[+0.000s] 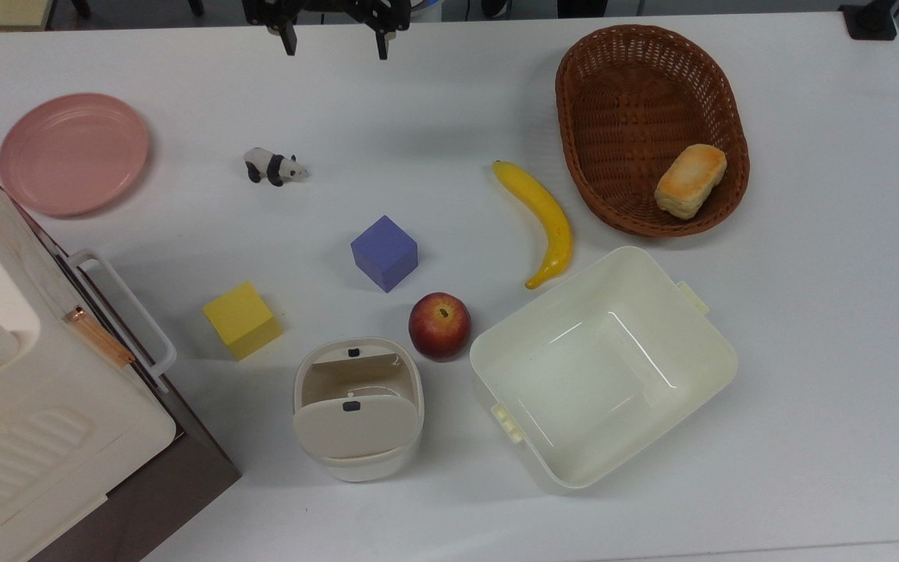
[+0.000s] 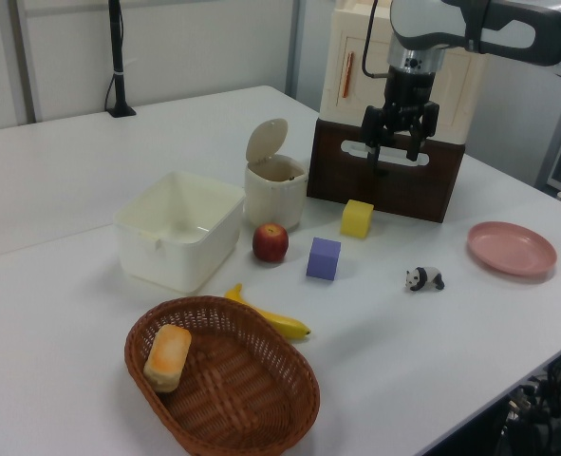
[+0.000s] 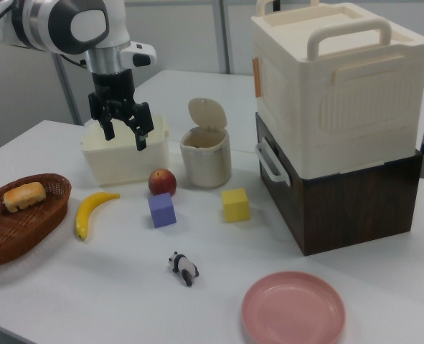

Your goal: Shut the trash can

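Pink plate (image 1: 73, 153) sits near one table (image 1: 449, 94) edge, just beside the big cream appliance (image 1: 20, 406) on its dark wooden base (image 3: 341, 208) at a corner. Toy panda (image 1: 273, 165) stands alone in the open middle. Purple cube (image 1: 385, 252) and yellow cube (image 1: 242, 319) lie apart, a red apple (image 1: 439, 325) close by the lidless cream tub (image 1: 699, 343). A banana (image 1: 543, 218) lies between tub and wicker basket (image 1: 598, 70), and a bread roll (image 1: 691, 180) rests inside the basket.
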{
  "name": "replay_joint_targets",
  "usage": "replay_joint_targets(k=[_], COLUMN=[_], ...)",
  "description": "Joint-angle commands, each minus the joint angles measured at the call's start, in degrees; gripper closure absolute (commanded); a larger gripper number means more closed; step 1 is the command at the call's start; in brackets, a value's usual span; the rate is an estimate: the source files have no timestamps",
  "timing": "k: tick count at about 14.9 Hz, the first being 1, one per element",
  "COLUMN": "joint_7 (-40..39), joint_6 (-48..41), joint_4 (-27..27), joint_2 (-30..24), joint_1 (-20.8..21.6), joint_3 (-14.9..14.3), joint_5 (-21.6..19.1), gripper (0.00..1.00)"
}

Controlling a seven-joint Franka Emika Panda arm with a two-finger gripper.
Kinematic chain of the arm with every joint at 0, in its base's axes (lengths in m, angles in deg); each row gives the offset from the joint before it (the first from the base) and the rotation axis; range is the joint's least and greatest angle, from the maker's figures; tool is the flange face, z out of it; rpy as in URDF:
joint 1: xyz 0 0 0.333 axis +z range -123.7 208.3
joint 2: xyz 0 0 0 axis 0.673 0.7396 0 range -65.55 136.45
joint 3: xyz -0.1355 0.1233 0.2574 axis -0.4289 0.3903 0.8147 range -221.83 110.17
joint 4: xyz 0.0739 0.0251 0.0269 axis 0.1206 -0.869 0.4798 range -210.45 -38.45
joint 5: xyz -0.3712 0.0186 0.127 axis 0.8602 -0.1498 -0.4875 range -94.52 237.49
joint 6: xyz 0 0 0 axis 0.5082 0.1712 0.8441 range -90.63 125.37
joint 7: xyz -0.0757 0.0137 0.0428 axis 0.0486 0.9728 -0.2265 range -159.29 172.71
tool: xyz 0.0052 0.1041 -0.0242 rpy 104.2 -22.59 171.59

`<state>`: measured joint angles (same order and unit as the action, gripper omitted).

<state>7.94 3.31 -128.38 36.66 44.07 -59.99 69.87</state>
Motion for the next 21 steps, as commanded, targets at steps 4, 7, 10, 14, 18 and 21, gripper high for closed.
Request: replay_joint_targets(k=[4,7,10,14,18,21], joint_7=[-0.17,0.00,-0.09,-0.18,0.35,-0.09], joint_6=[-0.74,-0.39,-0.38,-0.30,0.14,1.02], joint_4=[0.15,0.15,0.23,0.94,0.76,0.67], joint_2=[-0.69,-0.25,-0.08,0.28,0.27,0.45], joint_1=[-0.63,-0.45,-0.45,-0.36,-0.71,-1.07], joint_3=[0.73,0.81,0.81,2.56,4.07,3.98], joint_5=[-1.20,-0.76,-0.85,0.20,2.05,2.31], gripper=[0.00,0.00,0.00,0.00,0.00,0.00])
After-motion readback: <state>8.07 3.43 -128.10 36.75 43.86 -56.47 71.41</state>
